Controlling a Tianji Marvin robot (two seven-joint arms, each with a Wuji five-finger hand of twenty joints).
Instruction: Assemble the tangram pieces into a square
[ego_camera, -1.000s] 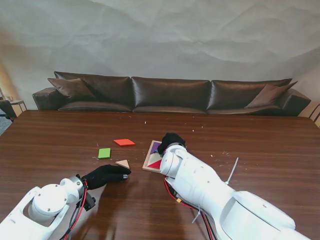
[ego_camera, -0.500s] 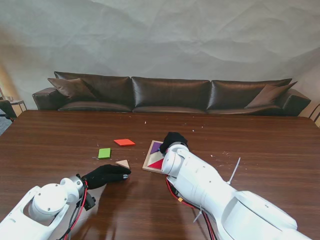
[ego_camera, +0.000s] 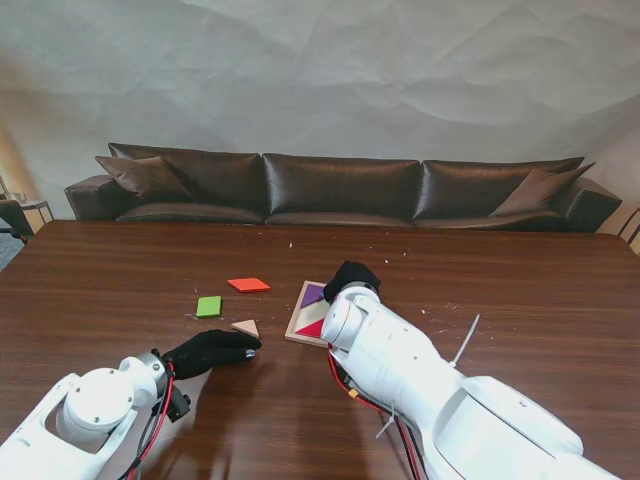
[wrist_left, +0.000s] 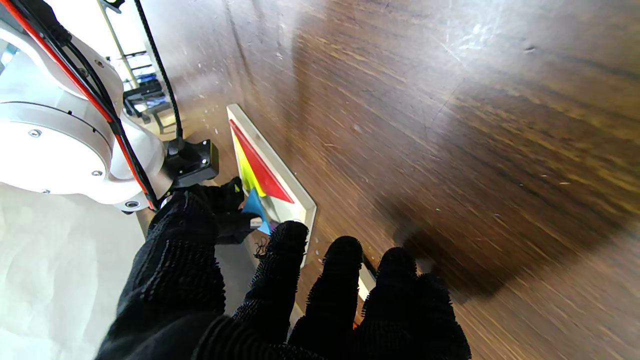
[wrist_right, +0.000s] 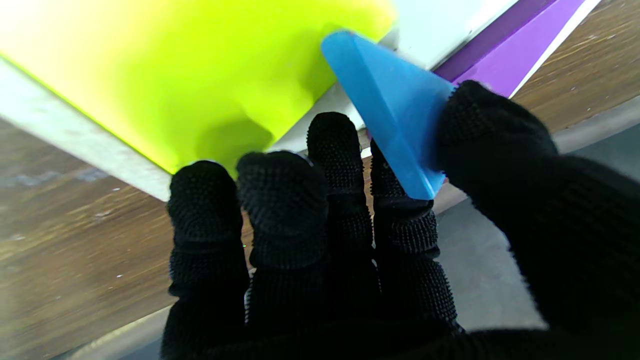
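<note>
A square wooden tray (ego_camera: 299, 334) lies mid-table with a purple piece (ego_camera: 313, 293) and a red triangle (ego_camera: 312, 328) in it. My right hand (ego_camera: 347, 277) hovers over the tray's far side, shut on a blue triangle (wrist_right: 395, 107) pinched between thumb and fingers, just over a yellow-green piece (wrist_right: 165, 75) and the purple piece (wrist_right: 520, 45). My left hand (ego_camera: 213, 350) hovers above the table, fingers extended, near a beige triangle (ego_camera: 246, 327). A green square (ego_camera: 209, 306) and an orange-red parallelogram (ego_camera: 249, 285) lie loose to the left of the tray.
My right arm's white forearm (ego_camera: 400, 365) covers the tray's right half. A white cable tie (ego_camera: 465, 341) sticks up from my right arm. A dark sofa (ego_camera: 340, 190) stands beyond the table's far edge.
My right hand has shifted slightly to the right and away from me over the tray. The left hand and loose pieces have not moved.
</note>
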